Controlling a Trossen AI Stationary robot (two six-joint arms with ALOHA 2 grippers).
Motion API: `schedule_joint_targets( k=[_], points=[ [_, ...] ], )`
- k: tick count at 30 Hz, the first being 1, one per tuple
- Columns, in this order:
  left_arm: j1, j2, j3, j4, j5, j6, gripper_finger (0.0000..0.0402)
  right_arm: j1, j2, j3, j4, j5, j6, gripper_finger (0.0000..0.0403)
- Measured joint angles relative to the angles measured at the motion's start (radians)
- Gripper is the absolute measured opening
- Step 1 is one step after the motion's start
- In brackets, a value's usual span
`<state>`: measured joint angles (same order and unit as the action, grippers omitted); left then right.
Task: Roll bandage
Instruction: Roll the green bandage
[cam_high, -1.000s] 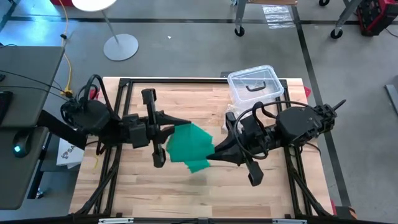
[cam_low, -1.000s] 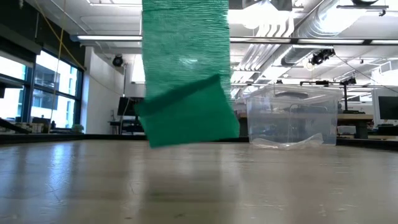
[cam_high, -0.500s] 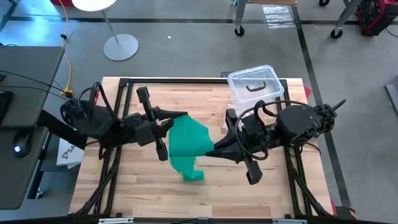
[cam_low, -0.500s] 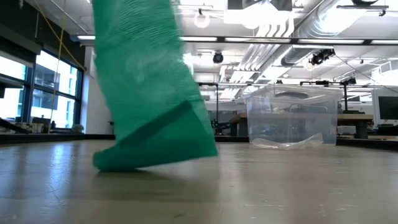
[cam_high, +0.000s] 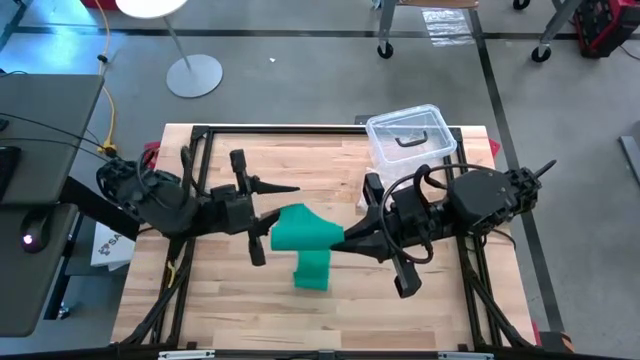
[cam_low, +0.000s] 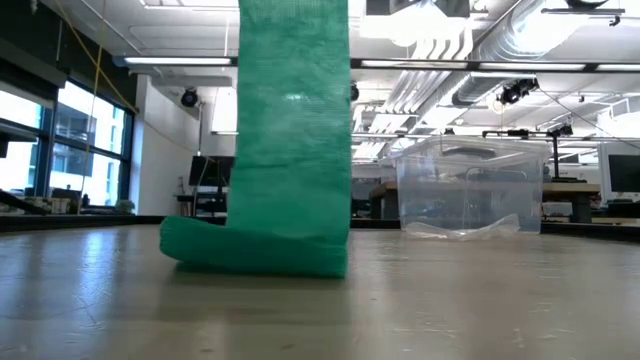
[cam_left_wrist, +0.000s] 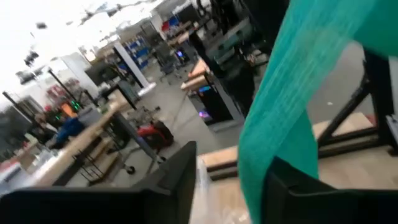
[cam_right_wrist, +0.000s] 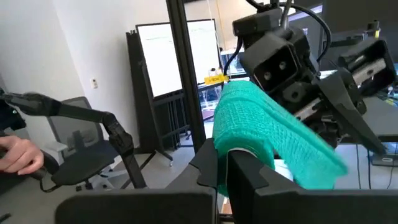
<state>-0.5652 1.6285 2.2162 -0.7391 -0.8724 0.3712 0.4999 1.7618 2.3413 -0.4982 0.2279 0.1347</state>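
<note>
Green bandage at frame centre: flat strip hangs vertical, lower end folded on tabletop (fold trails to lower centre), w/ crinkly weave texture.

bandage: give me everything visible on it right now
The bandage is a partly rolled-up, solid green strip of crinkly, woven-looking fabric. Its upper end is pinched in the shut right gripper above the table. From there it hangs straight down, and in the low view its bottom end lies folded on the tabletop, trailing to one side. The left gripper sits close beside the raised part; in its wrist view the strip passes between the open fingers, contact unclear.
</note>
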Motion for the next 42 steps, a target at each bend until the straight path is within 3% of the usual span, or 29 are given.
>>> schedule_joint_targets(
  k=[7, 17, 25, 29, 37, 42],
  points=[
    [-0.017, -0.054, 0.001, -0.209, -0.003, -0.216, 0.0192, -0.001, -0.018, -0.001, -0.007, 0.025, -0.013, 0.0003],
    [-0.056, -0.110, 0.001, -0.478, -0.053, -0.382, 0.0198, 0.000, -0.028, -0.001, -0.014, 0.049, -0.047, 0.0003],
    [-0.026, -0.088, 0.000, -0.433, 0.044, -0.455, 0.0234, 0.000, -0.030, -0.001, 0.012, 0.044, -0.068, 0.0003],
    [-0.007, -0.073, 0.000, -0.311, 0.036, -0.338, 0.0241, 0.001, -0.030, 0.001, 0.040, 0.044, -0.068, 0.0003],
    [0.021, -0.028, -0.001, 0.035, -0.056, 0.139, 0.0241, 0.000, -0.031, 0.002, 0.138, 0.043, -0.076, 0.0003],
    [0.037, -0.019, -0.001, 0.084, -0.088, 0.234, 0.0240, 0.002, -0.032, 0.002, 0.143, 0.047, -0.091, 0.0003]
  ],
)
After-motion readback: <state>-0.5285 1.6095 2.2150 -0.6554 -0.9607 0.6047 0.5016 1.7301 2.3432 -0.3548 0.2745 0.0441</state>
